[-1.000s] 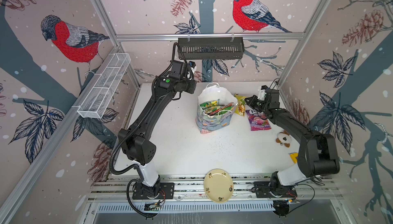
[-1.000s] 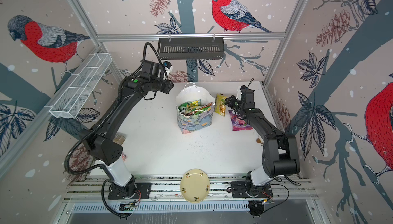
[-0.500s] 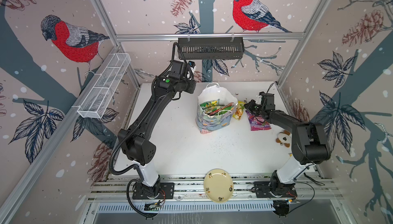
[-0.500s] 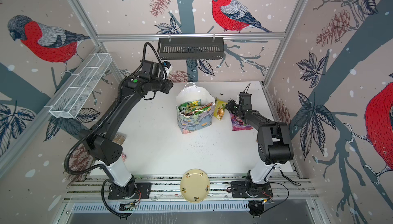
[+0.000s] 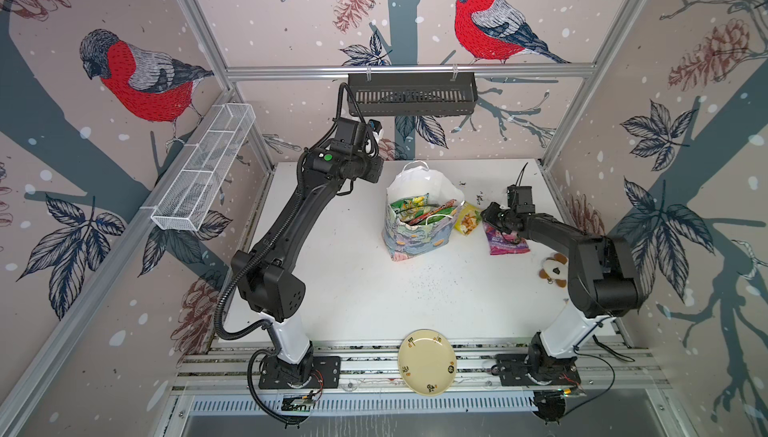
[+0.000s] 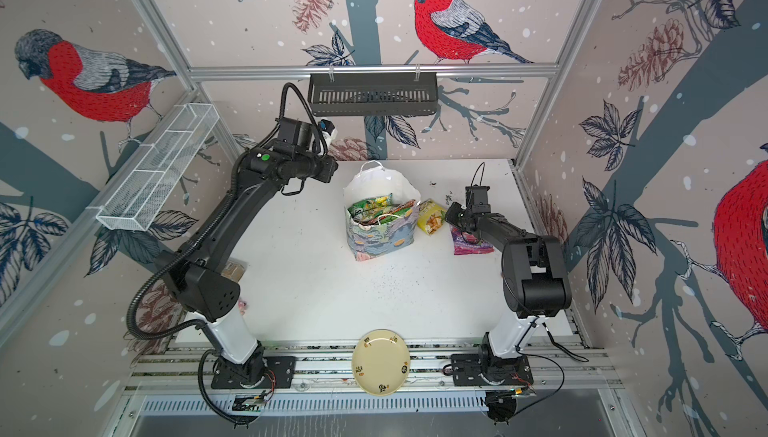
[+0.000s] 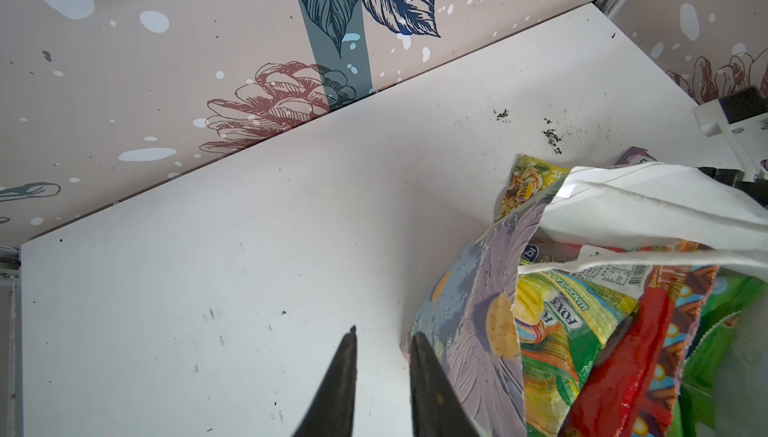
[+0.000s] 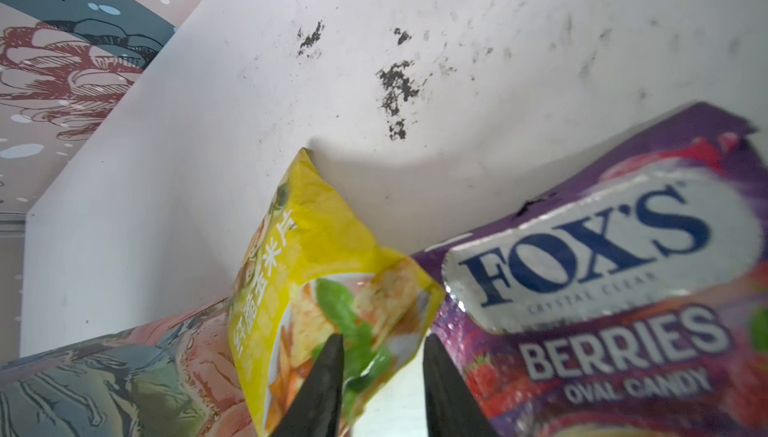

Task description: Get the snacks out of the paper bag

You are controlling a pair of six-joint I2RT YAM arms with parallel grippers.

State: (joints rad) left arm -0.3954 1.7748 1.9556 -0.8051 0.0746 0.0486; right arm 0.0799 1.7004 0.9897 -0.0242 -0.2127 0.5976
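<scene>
Both top views give me the layout: the bag [image 5: 415, 235] stands upright near the back middle of the tabletop [image 5: 353, 289], mouth open, floral outside, white inside. Two packets lie out to its right. The yellow one [image 5: 468, 219] is just beside the bag and the purple one [image 5: 505, 244] is beyond it, partly under my right arm. A top view also shows one plush toy [image 5: 552, 271] further right and one plate [image 5: 427, 362] at the front edge.

Only the right wrist view lets me read the purple packet: FOX'S BERRIES OVAL CANDY. There the yellow packet leans on the bag's side, its corner meeting the purple. The right gripper [image 8: 382, 339] has its jaws apart, clamping nothing, with the yellow packet's lower edge at the tips.

The left wrist view looks closest into the bag. I make out at least three glossy packets: a green FOX'S [image 7: 552, 331], a red one [image 7: 631, 364] and another green [image 7: 715, 339]. I cannot count any deeper. The left gripper [image 7: 382, 333] hangs beside the bag's outer wall, jaws narrowly parted and empty.
</scene>
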